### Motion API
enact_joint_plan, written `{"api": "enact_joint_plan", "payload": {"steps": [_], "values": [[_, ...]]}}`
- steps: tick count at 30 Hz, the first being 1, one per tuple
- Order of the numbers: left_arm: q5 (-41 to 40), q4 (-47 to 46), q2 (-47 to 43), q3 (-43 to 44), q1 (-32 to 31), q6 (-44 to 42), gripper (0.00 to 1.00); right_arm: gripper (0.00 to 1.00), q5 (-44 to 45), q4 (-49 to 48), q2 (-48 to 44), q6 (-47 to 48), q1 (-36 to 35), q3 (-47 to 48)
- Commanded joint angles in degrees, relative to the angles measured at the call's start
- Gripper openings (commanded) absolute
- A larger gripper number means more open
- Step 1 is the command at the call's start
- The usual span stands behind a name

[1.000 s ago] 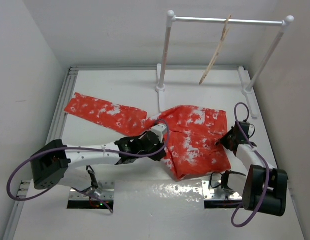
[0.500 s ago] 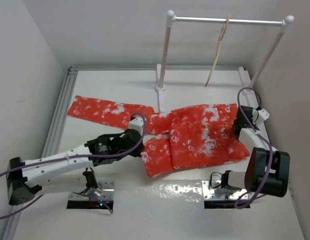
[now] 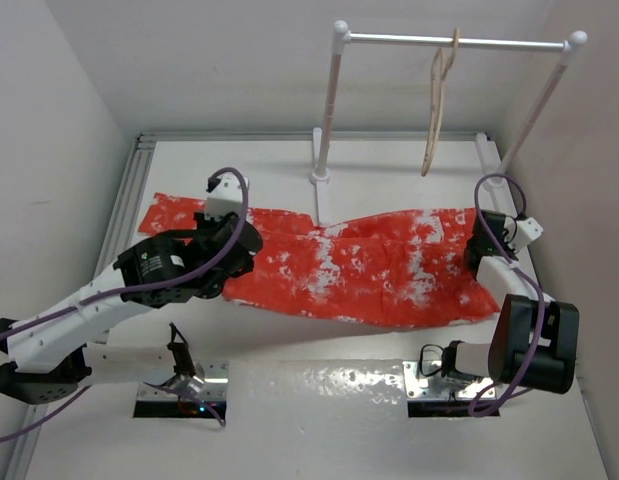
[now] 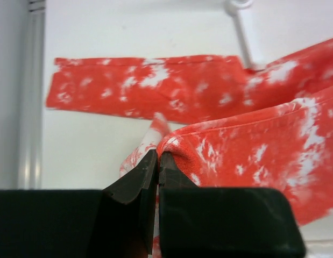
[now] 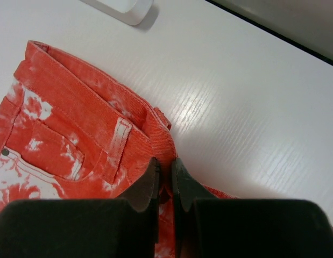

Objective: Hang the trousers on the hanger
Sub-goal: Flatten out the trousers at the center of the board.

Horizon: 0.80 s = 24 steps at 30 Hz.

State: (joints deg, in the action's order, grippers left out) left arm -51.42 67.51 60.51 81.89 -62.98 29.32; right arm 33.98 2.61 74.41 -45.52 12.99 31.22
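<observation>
The red-orange trousers [image 3: 369, 265] with white blotches are stretched across the table, waist at the right, legs to the left. My left gripper [image 3: 232, 262] is shut on a leg's edge [image 4: 177, 148], lifted high. The other leg [image 4: 144, 91] lies flat behind it. My right gripper [image 3: 479, 250] is shut on the waistband [image 5: 163, 142] at the right end. A belt loop and a small dark rivet [image 5: 5, 152] show in the right wrist view. The pale wooden hanger [image 3: 437, 100] hangs by its hook from the white rail, apart from the trousers.
The white rail [image 3: 454, 41] stands on two posts [image 3: 327, 110] with feet at the back of the table; the left foot also shows in the left wrist view [image 4: 244, 21]. Grey walls close both sides. A metal track [image 3: 124, 215] runs along the left edge.
My left gripper has moved left and back, pulling the folded leg out so it is now stretched out above the table. The right gripper has held its place for the last half second. The hanger has swung right.
</observation>
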Motion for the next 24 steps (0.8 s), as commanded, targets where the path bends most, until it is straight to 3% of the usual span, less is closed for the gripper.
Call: {"api": "enact_joint_plan", "payload": {"steps": [1, 5, 8, 9, 10, 14, 16, 17, 20, 22, 24], "values": [[-8.35, 6.77, -0.21, -1.89, 1.28, -1.81, 0.01, 0.0, 3.3, -3.83, -1.99, -0.98, 0.45, 1.21], [-4.41, 5.28, -1.36, -2.96, 4.8, -0.86, 0.04, 0.0, 3.64, -3.14, -1.64, -1.94, 0.54, 1.38], [2.44, -0.86, 1.44, -8.57, 4.89, -2.86, 0.2, 0.0, 5.04, -2.79, -1.64, -3.0, 0.45, 1.12], [7.07, -5.5, 2.5, -12.15, 4.89, -2.87, 0.3, 0.0, 5.39, -0.79, -1.55, -3.26, 0.54, 1.12], [10.08, -8.24, 3.55, -13.84, 4.8, -3.56, 0.34, 0.0, 5.75, -0.33, -1.46, -3.52, 0.45, 1.12], [33.07, -32.62, 9.7, -19.92, 4.8, -5.68, 0.33, 0.0, 4.88, -0.85, -1.9, -4.23, 0.54, 0.42], [37.08, -37.25, 16.78, -18.53, 4.71, -5.85, 0.4, 0.0, 3.82, -0.59, -2.25, -4.23, 0.54, 0.59], [36.66, -35.97, 19.44, -16.69, 4.62, -5.85, 0.48, 0.0, 3.38, -0.5, -2.34, -4.4, 0.54, 0.68], [33.67, -35.25, 23.51, -10.18, 3.48, -6.2, 0.48, 0.0, 2.32, -0.94, -3.75, -3.97, 0.54, 0.24], [27.55, -34.2, 19.24, -10.17, 3.57, -3.49, 0.48, 0.0, 1.27, -1.03, -5.14, -3.53, 0.45, 0.15], [17.26, -33.32, 14.14, -13.93, 5.83, -0.6, 0.53, 0.08, -1.52, -1.38, -5.94, -2.74, 0.45, -0.2]]}}
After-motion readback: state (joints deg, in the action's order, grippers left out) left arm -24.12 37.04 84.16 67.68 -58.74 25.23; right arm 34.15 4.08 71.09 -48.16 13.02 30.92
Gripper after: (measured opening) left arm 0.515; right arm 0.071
